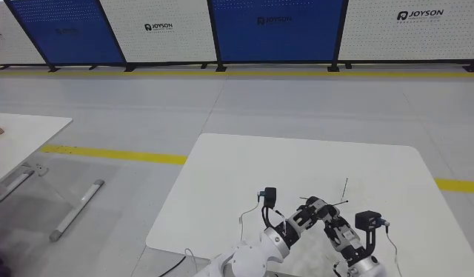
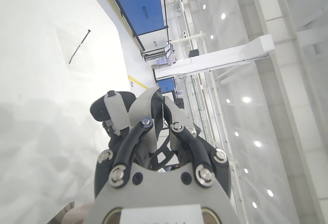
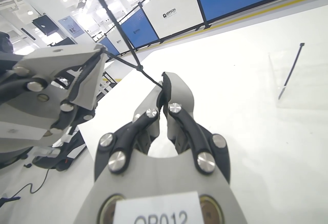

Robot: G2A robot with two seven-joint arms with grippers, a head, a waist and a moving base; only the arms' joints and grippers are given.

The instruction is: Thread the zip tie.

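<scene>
A black zip tie (image 3: 112,17) slants up from my right gripper (image 3: 162,81), which is shut on its lower end. Its head is at the far upper end. My left gripper (image 3: 101,53) is shut on a second thin black strand (image 3: 123,61) that meets the first at a small black junction (image 3: 140,68). In the left wrist view the left gripper (image 2: 162,99) pinches a thin black strip edge-on, with the right gripper (image 2: 112,107) close beside it. From the top, both grippers (image 1: 320,207) meet above the table, with the tie (image 1: 337,201) between them.
A spare black zip tie (image 3: 292,71) (image 2: 79,47) (image 1: 345,187) lies flat on the white table (image 1: 296,166), on a clear sheet (image 3: 274,81) just beyond the grippers. Blue and white panel fences (image 1: 274,21) stand far behind. Another white table (image 1: 22,136) is at the left.
</scene>
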